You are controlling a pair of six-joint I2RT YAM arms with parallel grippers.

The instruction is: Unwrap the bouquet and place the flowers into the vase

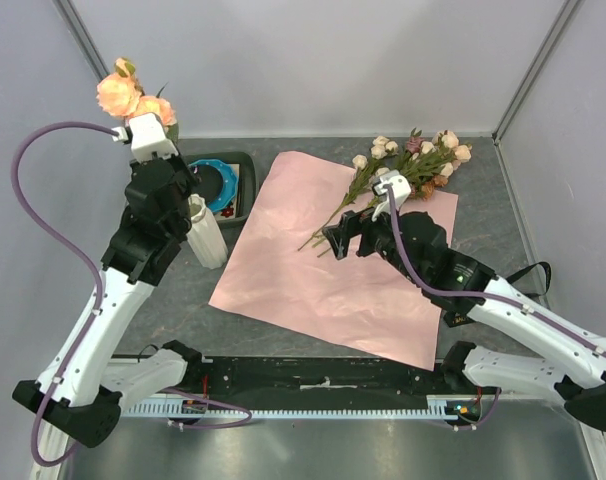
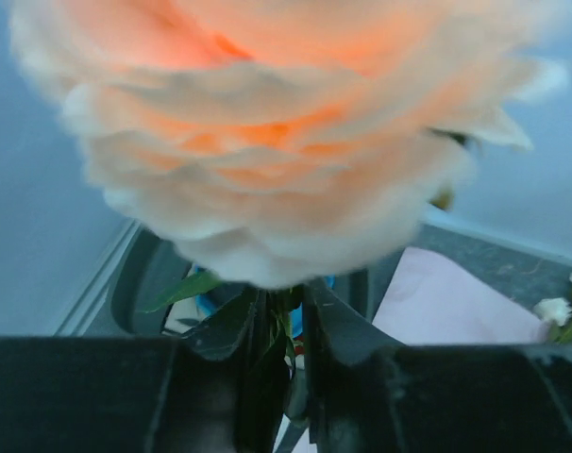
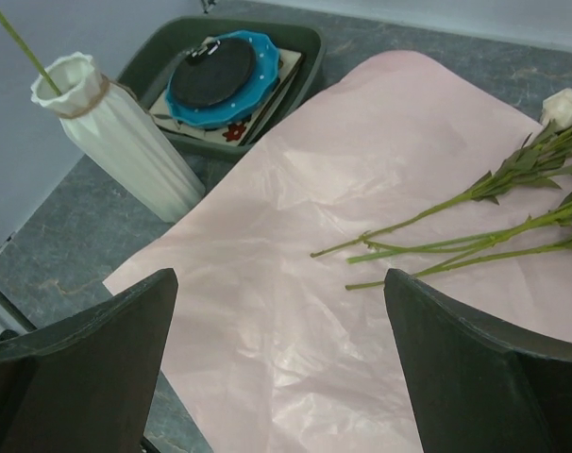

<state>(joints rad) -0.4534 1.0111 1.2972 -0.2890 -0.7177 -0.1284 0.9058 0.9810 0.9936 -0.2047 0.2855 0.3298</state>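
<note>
Right wrist view, nearest first.

- Right hand (image 3: 278,283): fingers spread as wide as they go, nothing between them, hovering over the paper near the stem ends.
- Pink paper (image 3: 295,189): unwrapped, flat and creased on the grey worktop (image 3: 59,255).
- Remaining flowers (image 1: 423,160): loose on the right part of the sheet, stem ends toward its middle, cream and mauve heads at its far right corner.
- Vase (image 3: 126,151): white, ribbed, upright just beside the paper's left edge. One green stem enters its mouth from above.
- Tray (image 3: 159,57): dark, behind the vase, holding a blue-rimmed disc (image 3: 215,75). No part in the job.
- Left hand (image 2: 284,330): above the vase, fingers drawn to a narrow gap packed with dark stems and leaves. Judged to be pinching them.
- Peach roses (image 2: 286,142): held in that hand, heads high over the vase, blurred and filling the left wrist view.

Step in hand, as judged: seating the peach roses in the vase.

Handling notes:
- Keep the stems plumb over the narrow mouth.
- Lower straight down until the leaves come near the scalloped rim, and let go only then.
- Draw the hand straight back afterwards so the fingers do not snag foliage.
- The vase is tall and slender and would likely tip under a sideways push, so avoid any lateral drag.
- The right hand is free to steady the vase, or to take the next stem by its bare lower end.
</note>
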